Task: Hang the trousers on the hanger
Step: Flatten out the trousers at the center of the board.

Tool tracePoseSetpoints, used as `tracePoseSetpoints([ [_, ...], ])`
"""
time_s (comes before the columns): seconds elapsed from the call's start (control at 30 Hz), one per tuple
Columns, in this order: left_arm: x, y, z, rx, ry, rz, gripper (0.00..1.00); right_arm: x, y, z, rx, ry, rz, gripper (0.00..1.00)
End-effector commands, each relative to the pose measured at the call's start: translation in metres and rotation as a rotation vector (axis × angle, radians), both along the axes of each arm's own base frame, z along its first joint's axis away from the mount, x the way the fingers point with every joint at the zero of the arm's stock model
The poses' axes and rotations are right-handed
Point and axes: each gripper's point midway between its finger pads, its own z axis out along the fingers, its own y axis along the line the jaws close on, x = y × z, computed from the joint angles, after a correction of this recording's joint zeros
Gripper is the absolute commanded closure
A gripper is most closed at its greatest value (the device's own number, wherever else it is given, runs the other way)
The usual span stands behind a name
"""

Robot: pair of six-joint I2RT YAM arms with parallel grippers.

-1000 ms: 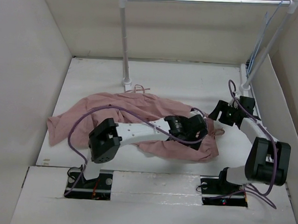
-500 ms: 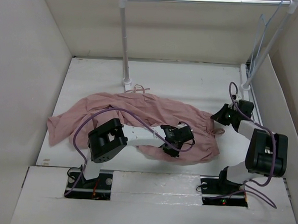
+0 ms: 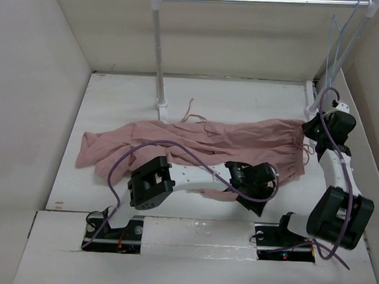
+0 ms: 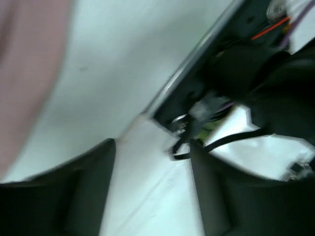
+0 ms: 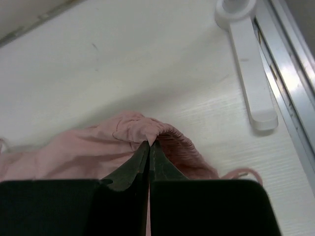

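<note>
The dusty-pink trousers point(image 3: 208, 140) lie stretched across the table from left to right. My right gripper point(image 3: 309, 130) is at their right end, shut on the gathered waistband point(image 5: 167, 137); in the right wrist view the right gripper point(image 5: 149, 143) pinches a fold of fabric. My left gripper point(image 3: 261, 200) hovers off the trousers' front right edge. In the blurred left wrist view the left gripper point(image 4: 152, 147) is open over bare white table, with the trousers point(image 4: 24, 73) at the upper left. The pale blue hanger point(image 3: 330, 44) hangs from the rail at the far right.
A white and metal rail point(image 3: 260, 0) spans the back on two posts, one at the left point(image 3: 157, 51). The right post's foot point(image 5: 246, 54) lies just beyond the waistband. Enclosure walls stand on three sides. My right arm's base point(image 4: 236, 64) shows in the left wrist view.
My right gripper shut on the waistband and pulled it back and right, stretching the bunched trousers out. My left gripper slid right and toward the front edge, and now stands open off the cloth.
</note>
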Motion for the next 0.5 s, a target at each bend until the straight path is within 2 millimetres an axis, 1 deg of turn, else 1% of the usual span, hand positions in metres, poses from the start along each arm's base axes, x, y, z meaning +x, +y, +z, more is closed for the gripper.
tracePoseSetpoints([
  [0.0, -0.027, -0.017, 0.006, -0.037, 0.105, -0.095, 0.34, 0.011, -0.019, -0.042, 0.011, 0.108, -0.062, 0.96],
  [0.03, -0.027, -0.022, 0.013, -0.060, 0.106, -0.096, 0.26, 0.015, -0.023, -0.041, 0.005, 0.108, -0.072, 0.93],
  [0.07, -0.025, -0.024, 0.018, -0.070, 0.100, -0.084, 0.21, 0.015, -0.024, -0.041, 0.006, 0.116, -0.076, 0.80],
  [0.1, -0.020, -0.026, 0.030, -0.094, 0.066, -0.065, 0.15, 0.016, -0.025, -0.039, 0.003, 0.113, -0.076, 0.71],
  [0.13, -0.017, -0.024, 0.038, -0.105, 0.046, -0.052, 0.15, 0.016, -0.024, -0.028, -0.007, 0.090, -0.076, 0.58],
  [0.17, -0.007, -0.019, 0.046, -0.111, 0.022, -0.025, 0.15, 0.013, -0.023, -0.023, -0.008, 0.084, -0.074, 0.35],
  [0.2, 0.005, -0.012, 0.072, -0.146, -0.056, 0.023, 0.16, 0.011, -0.016, -0.015, -0.011, 0.072, -0.059, 0.27],
  [0.23, 0.019, 0.003, 0.075, -0.126, -0.102, 0.077, 0.17, 0.007, -0.004, 0.006, -0.024, 0.028, -0.024, 0.23],
  [0.27, 0.048, 0.032, 0.092, -0.112, -0.199, 0.215, 0.20, -0.003, 0.017, 0.021, -0.026, 0.004, 0.030, 0.22],
  [0.3, 0.072, 0.045, 0.115, -0.136, -0.256, 0.321, 0.21, -0.008, 0.019, 0.011, -0.016, 0.034, 0.031, 0.22],
  [0.33, 0.090, 0.075, 0.103, -0.080, -0.275, 0.420, 0.21, -0.013, 0.045, 0.014, -0.012, 0.023, 0.106, 0.25],
  [0.37, 0.110, 0.099, 0.108, -0.076, -0.285, 0.529, 0.22, -0.030, 0.065, 0.012, -0.012, 0.016, 0.153, 0.42],
  [0.4, 0.157, 0.144, 0.138, -0.143, -0.301, 0.746, 0.23, -0.040, 0.082, 0.010, -0.011, 0.016, 0.205, 0.53],
  [0.43, 0.172, 0.181, 0.116, -0.096, -0.294, 0.839, 0.23, -0.052, 0.113, 0.003, -0.011, 0.031, 0.295, 0.65],
  [0.47, 0.192, 0.210, 0.120, -0.122, -0.295, 0.932, 0.23, -0.068, 0.128, 0.006, -0.012, 0.018, 0.341, 0.93],
])
